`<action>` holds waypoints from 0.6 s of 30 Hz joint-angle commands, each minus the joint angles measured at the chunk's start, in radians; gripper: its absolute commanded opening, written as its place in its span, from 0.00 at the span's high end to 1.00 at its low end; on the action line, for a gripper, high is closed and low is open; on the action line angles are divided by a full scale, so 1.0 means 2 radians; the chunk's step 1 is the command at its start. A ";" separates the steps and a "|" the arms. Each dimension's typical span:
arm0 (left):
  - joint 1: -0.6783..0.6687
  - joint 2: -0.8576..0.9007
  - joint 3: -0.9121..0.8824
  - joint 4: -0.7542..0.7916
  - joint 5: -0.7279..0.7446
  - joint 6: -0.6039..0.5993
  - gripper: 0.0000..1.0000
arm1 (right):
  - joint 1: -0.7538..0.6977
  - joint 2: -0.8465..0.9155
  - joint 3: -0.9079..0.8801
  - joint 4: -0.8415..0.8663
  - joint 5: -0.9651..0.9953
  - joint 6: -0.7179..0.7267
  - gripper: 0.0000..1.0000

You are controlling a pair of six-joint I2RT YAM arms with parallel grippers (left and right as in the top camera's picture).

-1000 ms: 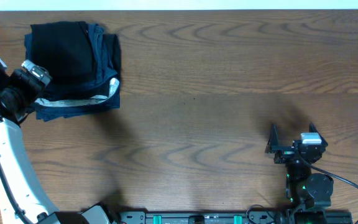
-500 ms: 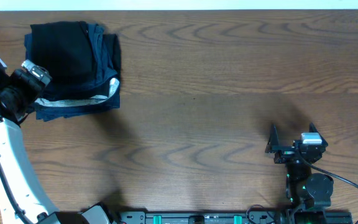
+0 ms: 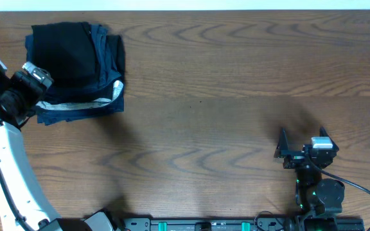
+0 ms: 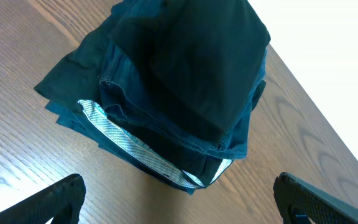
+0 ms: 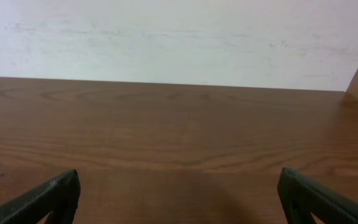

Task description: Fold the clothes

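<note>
The clothes, a black T-shirt (image 3: 66, 51), lie as a compact folded bundle on top of a pile at the table's far left. The wrist view shows the same black fabric (image 4: 204, 56) from close up. My left gripper (image 4: 179, 202) hovers at the pile's near-left corner, open, with nothing between its fingers. My right gripper (image 3: 302, 142) stands low at the near right, far from the pile. In its own view the right gripper (image 5: 179, 199) is open over bare tabletop.
Under the black shirt lie dark blue folded garments (image 3: 108, 77) with a white-striped edge (image 4: 135, 146) facing the left gripper. The wooden table (image 3: 223, 96) stretches from the pile to the right arm. A pale wall (image 5: 179, 37) rises behind the table's far edge.
</note>
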 commanded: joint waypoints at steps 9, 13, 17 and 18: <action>-0.004 -0.029 -0.003 0.000 -0.005 0.006 0.02 | -0.006 -0.003 -0.001 -0.001 0.009 0.007 0.01; -0.032 -0.078 -0.011 0.000 -0.005 0.006 0.02 | -0.006 -0.003 -0.001 -0.001 0.009 0.007 0.01; -0.089 -0.140 -0.015 0.000 -0.005 0.006 0.02 | -0.006 -0.003 -0.001 -0.001 0.009 0.007 0.01; -0.103 -0.155 -0.016 0.000 -0.005 0.006 0.02 | -0.006 -0.003 -0.001 -0.001 0.009 0.007 0.01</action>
